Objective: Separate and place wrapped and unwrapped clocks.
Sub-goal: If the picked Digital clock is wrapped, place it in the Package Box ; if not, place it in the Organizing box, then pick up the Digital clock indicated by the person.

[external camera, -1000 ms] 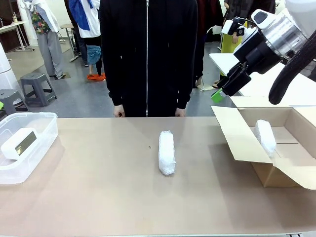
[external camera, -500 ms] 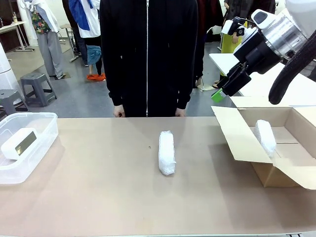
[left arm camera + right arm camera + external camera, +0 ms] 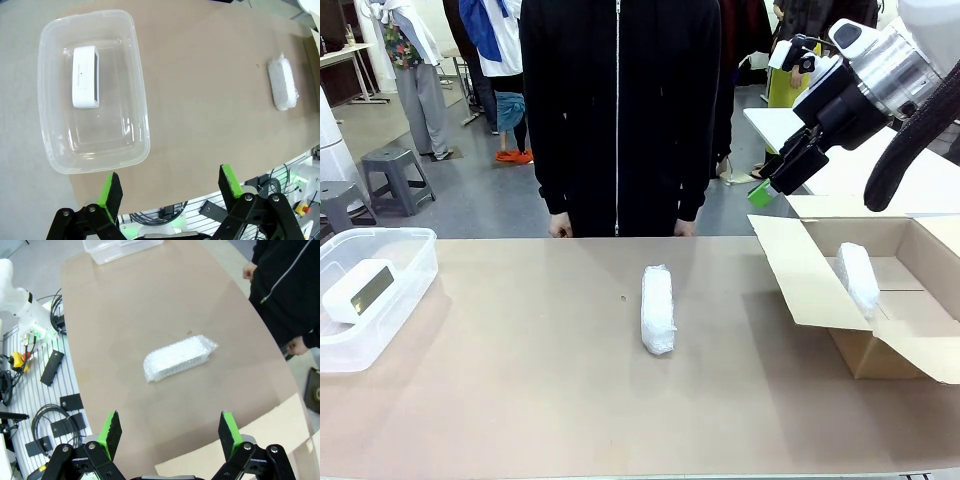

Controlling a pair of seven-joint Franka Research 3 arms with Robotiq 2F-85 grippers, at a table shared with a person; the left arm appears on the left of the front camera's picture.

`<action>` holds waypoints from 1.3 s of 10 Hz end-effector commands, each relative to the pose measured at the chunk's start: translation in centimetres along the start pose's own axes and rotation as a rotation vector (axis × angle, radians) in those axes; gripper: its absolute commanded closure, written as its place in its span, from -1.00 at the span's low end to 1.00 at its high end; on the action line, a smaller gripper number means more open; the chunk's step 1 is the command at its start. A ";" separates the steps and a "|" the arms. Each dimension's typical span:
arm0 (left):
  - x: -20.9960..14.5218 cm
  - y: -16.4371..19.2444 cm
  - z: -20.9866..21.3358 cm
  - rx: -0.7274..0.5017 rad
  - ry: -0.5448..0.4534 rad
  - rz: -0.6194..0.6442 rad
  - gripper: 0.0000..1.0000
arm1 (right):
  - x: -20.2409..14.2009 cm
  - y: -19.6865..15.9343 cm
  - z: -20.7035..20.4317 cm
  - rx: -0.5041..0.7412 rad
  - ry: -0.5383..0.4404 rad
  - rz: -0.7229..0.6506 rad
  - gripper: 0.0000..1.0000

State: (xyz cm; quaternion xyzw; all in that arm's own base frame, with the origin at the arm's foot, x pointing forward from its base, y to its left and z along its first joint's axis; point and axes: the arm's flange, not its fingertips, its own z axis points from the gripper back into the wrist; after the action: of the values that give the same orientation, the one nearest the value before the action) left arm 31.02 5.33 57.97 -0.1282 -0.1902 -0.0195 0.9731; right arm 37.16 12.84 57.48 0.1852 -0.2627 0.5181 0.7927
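Nearest the robot's side, the left fingers are seen in the left wrist view, held apart with nothing between them, above the near edge of the surface at its left end. Below and beyond them, a clear plastic bin stands at the left edge of the surface. A bare digital clock lies inside it, close to one short wall. In the front view the clock's greenish screen is turned towards the middle of the surface.

About midway between the near and far edges, a wrapped clock lies on the bare surface. Its long axis runs from near to far, and it is well apart from both the bin and the box. It is touched by nothing.

At the right edge, an open cardboard box stands with its flaps spread outward. A second wrapped clock rests inside it, against the box's left side wall.

Above the far right corner, beyond the box's rim, the right fingers are held in the air. In the right wrist view these fingers are seen spread wide and empty.

Behind the far edge, a person in a black zipped jacket stands with both hands hanging just above the edge.
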 end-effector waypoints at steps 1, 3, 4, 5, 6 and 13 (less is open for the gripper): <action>0.0 0.1 -0.1 0.001 0.002 -0.009 -1.00 | 0.2 -0.2 0.0 0.020 -0.014 0.002 -1.00; 0.0 0.1 -0.1 0.001 0.002 -0.009 -1.00 | 0.2 -0.2 0.0 0.020 -0.014 0.002 -1.00; 0.0 0.1 -0.1 0.001 0.002 -0.009 -1.00 | 0.2 -0.2 0.0 0.020 -0.014 0.002 -1.00; 0.0 0.1 -0.1 0.001 0.002 -0.009 -1.00 | 0.2 -0.2 0.0 0.020 -0.014 0.002 -1.00; 0.0 0.1 -0.1 0.001 0.002 -0.009 -1.00 | 0.2 -0.2 0.0 0.020 -0.014 0.002 -1.00; 0.1 -1.8 0.3 -0.039 0.000 -0.163 -1.00 | 0.2 -0.2 0.0 0.020 -0.014 0.002 -1.00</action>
State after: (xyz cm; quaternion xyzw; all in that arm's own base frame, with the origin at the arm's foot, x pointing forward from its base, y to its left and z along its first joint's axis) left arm 31.03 4.75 58.14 -0.1268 -0.1934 -0.0453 0.9718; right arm 37.16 12.84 57.48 0.1852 -0.2627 0.5180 0.7927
